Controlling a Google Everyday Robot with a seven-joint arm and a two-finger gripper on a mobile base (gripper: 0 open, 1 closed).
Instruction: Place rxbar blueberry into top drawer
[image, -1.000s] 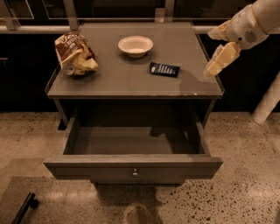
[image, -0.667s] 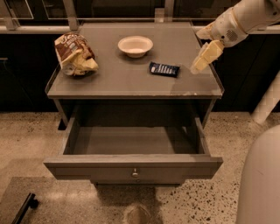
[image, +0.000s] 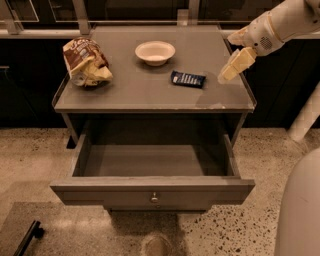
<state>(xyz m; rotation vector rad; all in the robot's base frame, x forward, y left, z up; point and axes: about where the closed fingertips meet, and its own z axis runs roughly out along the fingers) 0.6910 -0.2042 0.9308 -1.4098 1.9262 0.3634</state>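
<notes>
Claw (image: 226, 75) — near rxbar blueberry (image: 188, 79), apart

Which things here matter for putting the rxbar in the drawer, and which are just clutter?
Job: rxbar blueberry, on the table; top drawer, pulled open; gripper, above the table's right edge, right of the bar.
Lying about: chip bag; bowl.
</notes>
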